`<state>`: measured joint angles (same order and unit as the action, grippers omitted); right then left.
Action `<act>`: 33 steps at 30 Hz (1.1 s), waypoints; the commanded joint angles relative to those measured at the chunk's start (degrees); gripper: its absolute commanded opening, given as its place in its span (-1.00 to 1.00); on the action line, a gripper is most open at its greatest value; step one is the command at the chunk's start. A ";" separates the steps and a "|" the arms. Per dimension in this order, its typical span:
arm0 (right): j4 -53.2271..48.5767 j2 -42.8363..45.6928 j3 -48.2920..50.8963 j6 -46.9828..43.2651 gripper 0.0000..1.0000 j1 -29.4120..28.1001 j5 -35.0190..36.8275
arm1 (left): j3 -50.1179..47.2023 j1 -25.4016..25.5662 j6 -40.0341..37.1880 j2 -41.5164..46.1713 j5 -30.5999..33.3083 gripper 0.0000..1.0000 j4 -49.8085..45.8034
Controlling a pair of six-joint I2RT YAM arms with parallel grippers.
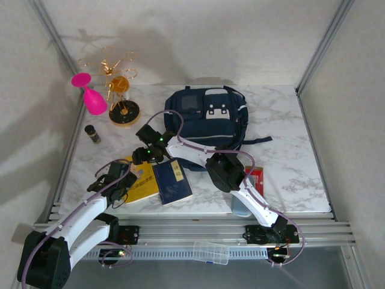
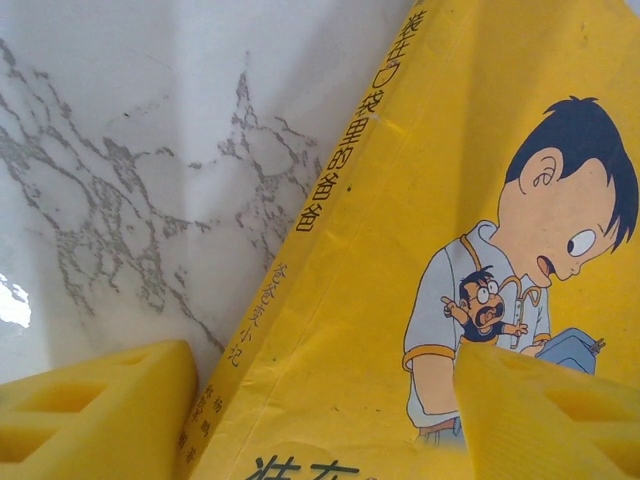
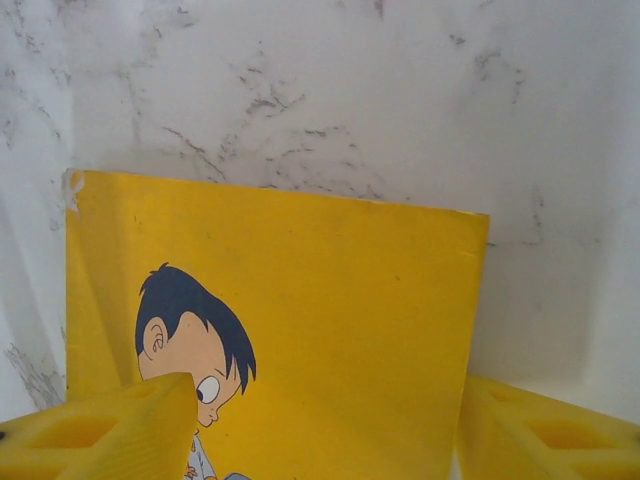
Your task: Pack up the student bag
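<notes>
The student bag (image 1: 207, 123) lay flat at the far middle of the table (image 1: 289, 162). As soft and probably light fabric it would sag when lifted, so its top edge seemed the safest place to hold. The left gripper (image 2: 325, 350) and the right gripper (image 3: 328, 385) both stood with jaws apart over the yellow book (image 2: 450, 200), grasping nothing, and the book's spine read 装在口袋里的爸爸.

two books (yellow cartoon-cover paperback (image 1: 144, 184), navy blue book (image 1: 172, 182)), one navy striped fabric backpack (image 1: 207, 123), one pink vase (image 1: 93, 100), one gold wire ornament (image 1: 122, 90), one small dark bottle (image 1: 92, 133), one clear plastic case (image 1: 210, 251).
</notes>
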<state>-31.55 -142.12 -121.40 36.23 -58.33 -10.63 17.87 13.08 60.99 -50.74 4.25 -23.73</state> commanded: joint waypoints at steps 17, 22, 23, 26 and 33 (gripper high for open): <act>5.38 9.82 7.34 0.92 -0.04 -0.82 -11.63 | -0.91 0.56 0.36 -1.43 0.84 0.36 0.63; 7.74 10.73 11.34 0.49 -0.21 -0.18 -12.50 | -0.64 0.58 0.27 -1.53 0.79 0.35 0.87; 7.76 10.64 11.56 0.07 -0.23 -0.06 -12.41 | -0.57 0.61 0.27 -1.57 0.67 0.35 1.01; 7.61 10.72 12.44 -2.26 -0.25 -0.04 -11.27 | -0.47 0.60 0.23 -1.66 0.65 0.34 0.96; 10.97 12.04 17.43 -2.05 -0.30 0.14 -14.45 | -0.81 0.61 0.27 -1.77 -0.18 0.33 1.82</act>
<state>-22.13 -132.42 -106.19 34.68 -57.49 -20.21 17.89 13.10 60.20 -51.44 4.71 -23.66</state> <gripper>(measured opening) 0.351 0.668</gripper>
